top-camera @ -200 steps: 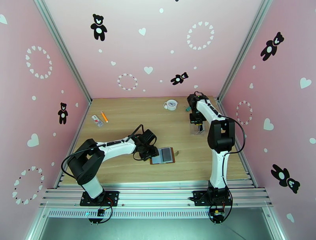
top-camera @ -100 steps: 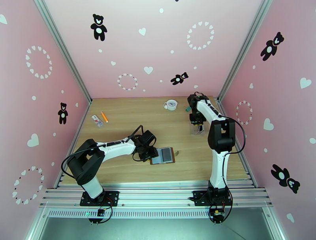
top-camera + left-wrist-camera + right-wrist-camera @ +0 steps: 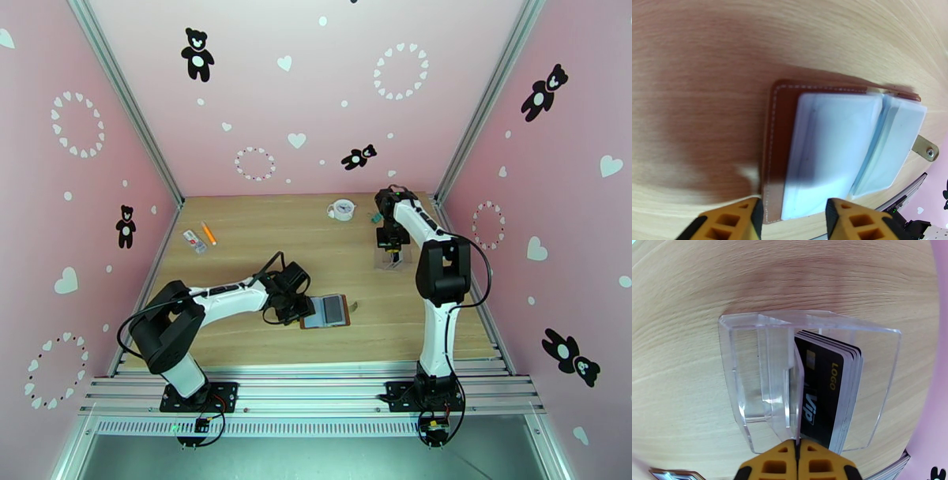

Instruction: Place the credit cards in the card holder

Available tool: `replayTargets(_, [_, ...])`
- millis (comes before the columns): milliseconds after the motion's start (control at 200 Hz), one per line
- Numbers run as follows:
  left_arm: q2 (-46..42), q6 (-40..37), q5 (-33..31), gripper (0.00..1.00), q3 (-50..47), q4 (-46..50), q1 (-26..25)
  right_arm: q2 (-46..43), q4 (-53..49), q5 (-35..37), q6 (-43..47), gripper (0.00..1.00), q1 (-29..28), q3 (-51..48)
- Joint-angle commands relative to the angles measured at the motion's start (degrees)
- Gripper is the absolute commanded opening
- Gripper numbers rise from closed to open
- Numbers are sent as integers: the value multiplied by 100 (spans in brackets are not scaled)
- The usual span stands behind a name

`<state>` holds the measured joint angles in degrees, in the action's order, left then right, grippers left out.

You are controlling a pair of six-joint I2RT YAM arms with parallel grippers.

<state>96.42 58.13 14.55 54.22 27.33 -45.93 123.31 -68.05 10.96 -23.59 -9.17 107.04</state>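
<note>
The card holder (image 3: pixel 328 311), a brown leather wallet, lies open on the table with pale sleeves up. My left gripper (image 3: pixel 303 308) is at its left edge. In the left wrist view its open fingers (image 3: pixel 793 215) straddle the near edge of the card holder (image 3: pixel 776 130), whose snap strap (image 3: pixel 926 149) sticks out to the right. The credit cards (image 3: pixel 825 390), black in front and pale behind, stand upright in a clear plastic stand (image 3: pixel 746 370). My right gripper (image 3: pixel 798 455) is shut at the stand's divider and the front card's edge. I cannot tell whether it pinches anything.
At the back stands a small white round object (image 3: pixel 342 209). An orange pen (image 3: pixel 208 233) and a small white packet (image 3: pixel 194 241) lie at the left. The clear stand (image 3: pixel 393 260) is near the right wall, under my right gripper (image 3: pixel 393 249).
My left arm's elbow has shifted slightly left and back while its gripper stays at the wallet's edge. The right gripper has hardly moved over the stand.
</note>
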Motion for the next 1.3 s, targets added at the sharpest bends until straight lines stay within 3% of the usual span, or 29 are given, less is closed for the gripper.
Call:
replayTargets(0, [-236, 5, -95, 47, -103, -121, -24, -137, 43, -645, -121, 0, -212, -247])
replayTargets(455, [-452, 137, -294, 47, -301, -160, -23, -359, 143, -1104, -601, 0, -1406, -417])
replayTargets(1296, [-523, 146, -311, 47, -385, -210, -29, -558, 11, -1087, -629, 0, -1396, -394])
